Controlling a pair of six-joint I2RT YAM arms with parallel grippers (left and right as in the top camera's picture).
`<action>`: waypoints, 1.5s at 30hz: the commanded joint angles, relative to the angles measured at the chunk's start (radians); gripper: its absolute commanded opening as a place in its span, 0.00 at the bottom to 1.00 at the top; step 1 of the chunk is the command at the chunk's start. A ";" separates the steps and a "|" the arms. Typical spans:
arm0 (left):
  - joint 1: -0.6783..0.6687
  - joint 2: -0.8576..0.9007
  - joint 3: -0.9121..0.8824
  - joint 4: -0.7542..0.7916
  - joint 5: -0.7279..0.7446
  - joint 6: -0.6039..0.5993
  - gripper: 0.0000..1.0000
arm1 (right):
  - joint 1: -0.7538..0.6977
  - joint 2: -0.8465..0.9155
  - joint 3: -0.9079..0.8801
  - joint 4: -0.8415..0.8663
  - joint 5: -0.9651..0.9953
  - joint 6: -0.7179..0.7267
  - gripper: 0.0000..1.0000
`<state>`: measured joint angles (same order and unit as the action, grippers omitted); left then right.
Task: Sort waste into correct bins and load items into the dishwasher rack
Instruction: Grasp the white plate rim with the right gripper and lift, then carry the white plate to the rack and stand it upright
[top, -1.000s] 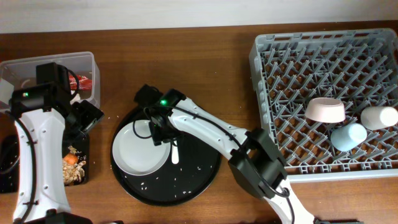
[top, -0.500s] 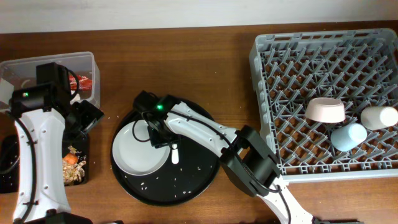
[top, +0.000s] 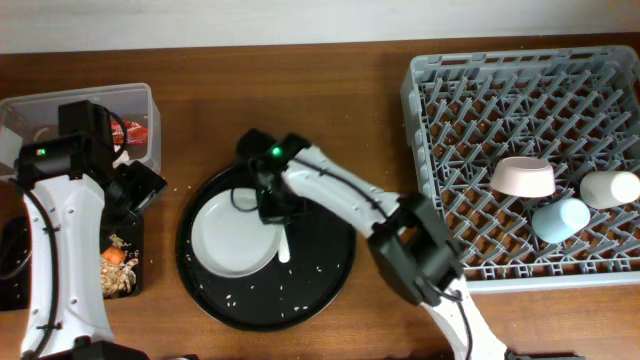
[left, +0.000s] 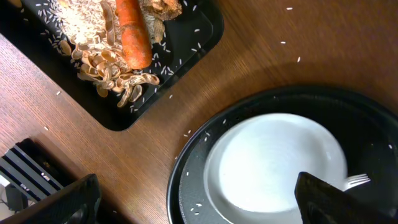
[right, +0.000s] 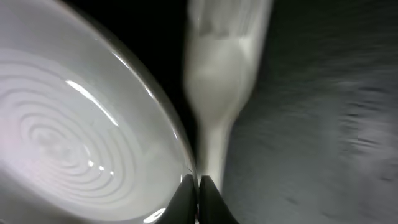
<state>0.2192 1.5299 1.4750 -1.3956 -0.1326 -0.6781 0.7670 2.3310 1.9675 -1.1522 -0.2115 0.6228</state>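
The white plate (top: 232, 238) lies on the round black tray (top: 300, 290), and the white fork (top: 283, 245) rests just right of it. My right gripper (top: 274, 213) is down at the plate's upper right rim. In the right wrist view its tips (right: 198, 180) are shut on that thin rim of the plate (right: 74, 143), with the fork (right: 224, 68) right beside them. My left gripper (top: 140, 190) hangs open over bare wood, its fingers (left: 68, 199) spread wide, left of the plate (left: 273, 162). The carrot (left: 132, 34) and rice sit in the flat black tray (left: 186, 43).
The grey dishwasher rack (top: 500, 100) at the right holds a pale pink bowl (top: 523, 178), a light-blue cup (top: 560, 220) and a cream cup (top: 610, 188). The clear tub (top: 140, 100) at the far left holds a red wrapper (top: 135, 130). Rice grains dot the round tray.
My right gripper has closed at the plate's rim and shifted right; the plate has slid a little right with it. The left arm has not moved.
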 joint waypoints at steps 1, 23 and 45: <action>0.005 0.004 -0.001 -0.001 -0.014 -0.010 0.99 | -0.081 -0.188 0.027 -0.044 0.002 -0.026 0.04; 0.005 0.004 -0.001 -0.002 -0.014 -0.010 0.99 | -0.930 -0.536 0.026 -0.109 0.823 -0.248 0.04; 0.005 0.004 -0.001 -0.001 -0.014 -0.010 0.99 | -0.811 -0.343 0.026 -0.010 0.892 -0.409 0.16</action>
<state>0.2195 1.5303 1.4750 -1.3956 -0.1326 -0.6785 -0.0570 1.9862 1.9800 -1.1507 0.6846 0.2092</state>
